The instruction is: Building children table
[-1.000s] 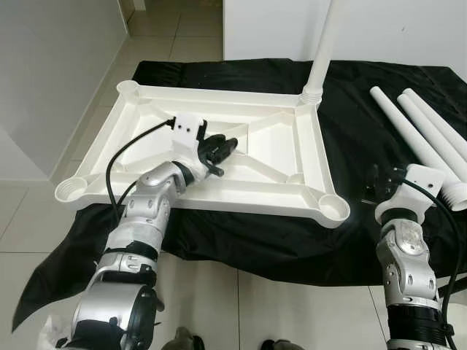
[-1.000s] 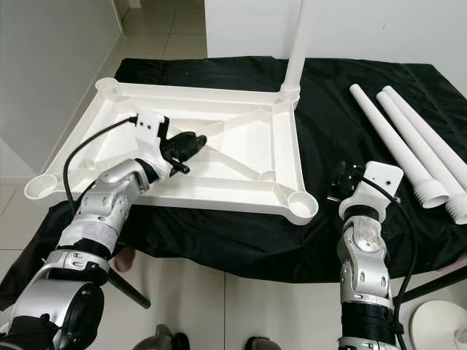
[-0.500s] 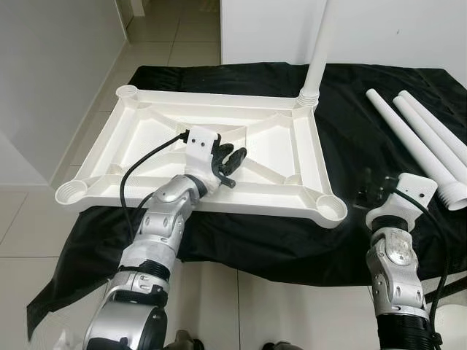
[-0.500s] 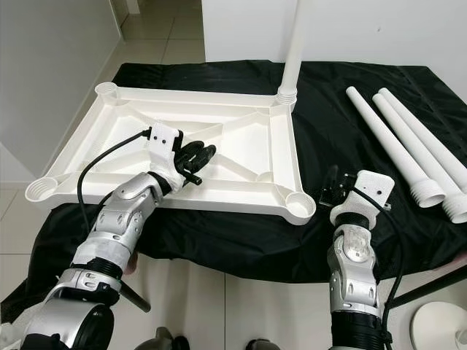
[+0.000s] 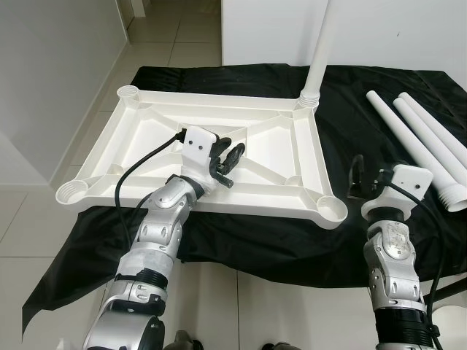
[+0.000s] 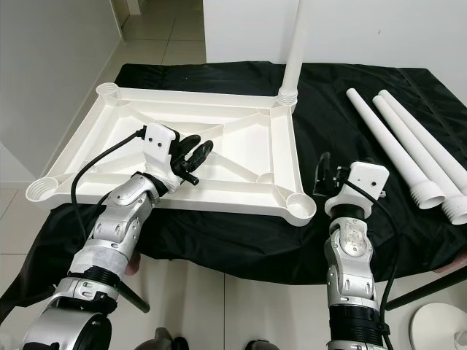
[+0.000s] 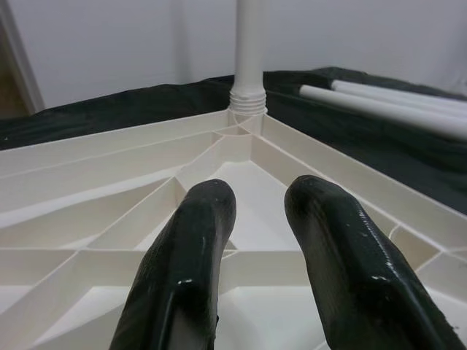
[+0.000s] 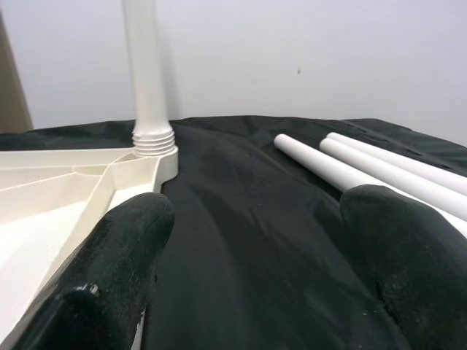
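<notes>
My left arm [image 5: 157, 240]: silver jointed segments, ribbed black collar near the shoulder | left gripper [image 5: 228, 154]: two long glossy black fingers [image 7: 182, 277], white boxy wrist block with small dark screw dots, black cable looping off it | right arm [image 5: 394, 270]: same silver shells | right gripper [image 5: 357, 175]: black fingers, white block, black cable alongside

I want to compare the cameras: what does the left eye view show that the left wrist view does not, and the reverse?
Left eye view alone: the right gripper open above the black cloth, all four corner sockets of the upturned white tabletop, and the tiled floor.

Left wrist view alone: the left gripper's fingers from close behind, slightly apart over the tabletop's ribs.

Both: the screwed-in leg standing at a far corner, and loose legs lying on the cloth.
</notes>
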